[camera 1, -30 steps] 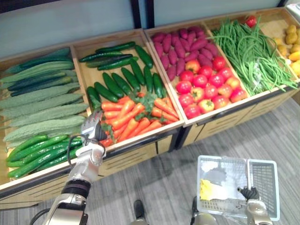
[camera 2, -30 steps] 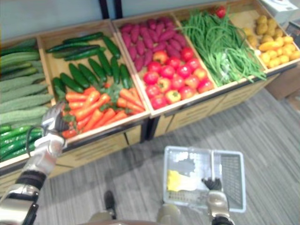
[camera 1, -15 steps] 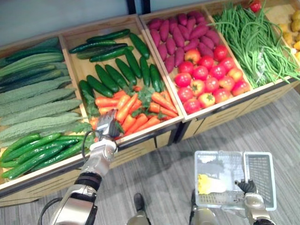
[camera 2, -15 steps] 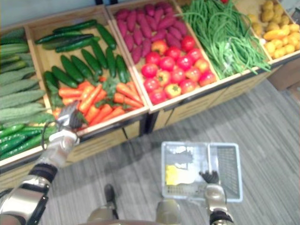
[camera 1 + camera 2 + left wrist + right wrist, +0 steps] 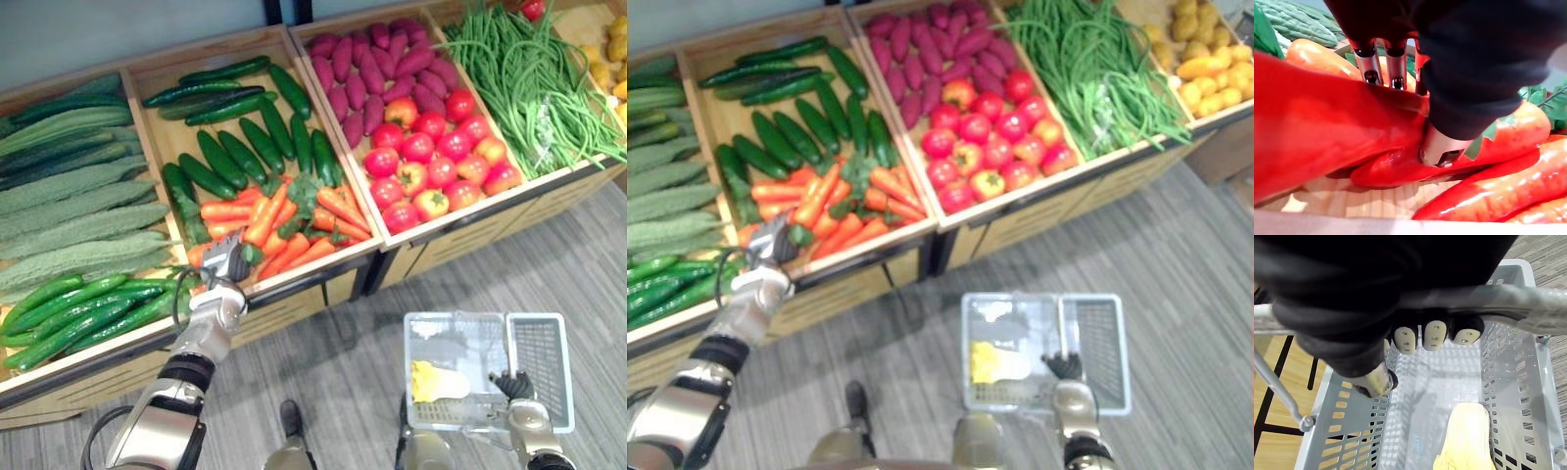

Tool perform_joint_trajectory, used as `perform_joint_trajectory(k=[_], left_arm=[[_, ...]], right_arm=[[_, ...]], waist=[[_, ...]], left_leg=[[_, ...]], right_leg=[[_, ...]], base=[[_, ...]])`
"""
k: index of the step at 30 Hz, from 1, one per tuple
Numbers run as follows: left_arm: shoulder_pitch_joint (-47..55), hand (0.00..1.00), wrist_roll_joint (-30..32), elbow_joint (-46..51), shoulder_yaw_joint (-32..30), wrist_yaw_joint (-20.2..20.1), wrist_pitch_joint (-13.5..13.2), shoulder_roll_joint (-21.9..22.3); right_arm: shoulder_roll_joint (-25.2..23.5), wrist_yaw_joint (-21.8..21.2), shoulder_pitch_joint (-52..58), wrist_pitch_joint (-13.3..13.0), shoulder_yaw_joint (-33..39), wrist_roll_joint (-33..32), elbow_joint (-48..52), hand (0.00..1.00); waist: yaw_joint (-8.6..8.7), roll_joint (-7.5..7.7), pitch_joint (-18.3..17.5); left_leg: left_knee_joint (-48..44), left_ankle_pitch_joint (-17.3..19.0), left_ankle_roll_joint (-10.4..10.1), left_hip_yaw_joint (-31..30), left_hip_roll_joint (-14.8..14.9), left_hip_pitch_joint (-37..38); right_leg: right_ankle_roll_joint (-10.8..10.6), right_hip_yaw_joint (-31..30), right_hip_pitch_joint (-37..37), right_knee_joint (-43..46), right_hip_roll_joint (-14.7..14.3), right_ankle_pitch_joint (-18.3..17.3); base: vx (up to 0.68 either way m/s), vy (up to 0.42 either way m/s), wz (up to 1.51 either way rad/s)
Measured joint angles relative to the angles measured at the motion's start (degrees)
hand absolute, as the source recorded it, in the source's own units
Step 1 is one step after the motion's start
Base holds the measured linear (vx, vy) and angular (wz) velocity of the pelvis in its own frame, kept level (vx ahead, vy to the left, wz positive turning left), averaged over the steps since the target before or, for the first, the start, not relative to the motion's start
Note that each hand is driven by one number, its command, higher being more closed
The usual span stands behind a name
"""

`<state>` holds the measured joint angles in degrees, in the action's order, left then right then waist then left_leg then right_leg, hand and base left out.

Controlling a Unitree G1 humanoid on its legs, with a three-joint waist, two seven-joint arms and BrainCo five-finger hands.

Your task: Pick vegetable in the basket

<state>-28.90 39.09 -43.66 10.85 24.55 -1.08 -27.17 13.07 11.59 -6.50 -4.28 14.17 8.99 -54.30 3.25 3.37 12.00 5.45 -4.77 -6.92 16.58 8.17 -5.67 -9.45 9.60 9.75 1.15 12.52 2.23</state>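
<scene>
Carrot (image 5: pixel 1327 112) in the left hand (image 5: pixel 227 262), basket (image 5: pixel 539 354) in the right hand (image 5: pixel 511 385). Nearest is the basket, a pale grey plastic box with slotted walls, hanging over the grey striped floor (image 5: pixel 333 382). The right hand's dark-tipped fingers (image 5: pixel 1435 334) are wrapped round its metal handle (image 5: pixel 1513 301). A smooth, pale yellow item (image 5: pixel 1466 435) lies on the basket's bottom (what it is I cannot tell).

Next out, the left hand is at the front rim of a wooden crate (image 5: pixel 304 282). Its fingers (image 5: pixel 1383 63) are curled over the glossy red-orange carrot with the thumb beneath. The carrot is just above the crate's bare wood; whether it touches I cannot tell. Other tapered carrots (image 5: pixel 294 220) with leafy green tops lie just beyond it.

Behind them are dark, smooth cucumbers (image 5: pixel 245 157). To the left lie long, warty bitter gourds (image 5: pixel 78 211). To the right are round red tomatoes (image 5: pixel 431 166), purple sweet potatoes (image 5: pixel 377 73) and thin green beans (image 5: pixel 529 83).
</scene>
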Motion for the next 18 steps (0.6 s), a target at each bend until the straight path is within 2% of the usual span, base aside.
perform_joint_trajectory(k=[10,18], left_arm=[[0.1,1.0,0.0,0.1,-0.4,0.0,0.1,0.0],[0.7,1.0,-0.6,5.8,-4.8,1.1,0.4,-0.8]], right_arm=[[0.1,0.0,0.0,0.0,-0.1,0.0,0.0,1.0],[0.1,0.0,0.2,0.0,-0.1,0.0,0.1,1.0]], waist=[[0.02,0.09,0.7],[-0.18,0.09,0.7]], left_leg=[[0.0,0.0,0.0,0.1,0.0,1.1],[0.0,0.0,0.0,0.0,0.0,1.1]], right_leg=[[0.0,-0.1,-1.0,0.1,0.0,0.0],[0.0,-0.1,-0.9,0.6,0.1,-0.1]], base=[[0.0,0.0,0.0],[0.0,0.0,0.0]])
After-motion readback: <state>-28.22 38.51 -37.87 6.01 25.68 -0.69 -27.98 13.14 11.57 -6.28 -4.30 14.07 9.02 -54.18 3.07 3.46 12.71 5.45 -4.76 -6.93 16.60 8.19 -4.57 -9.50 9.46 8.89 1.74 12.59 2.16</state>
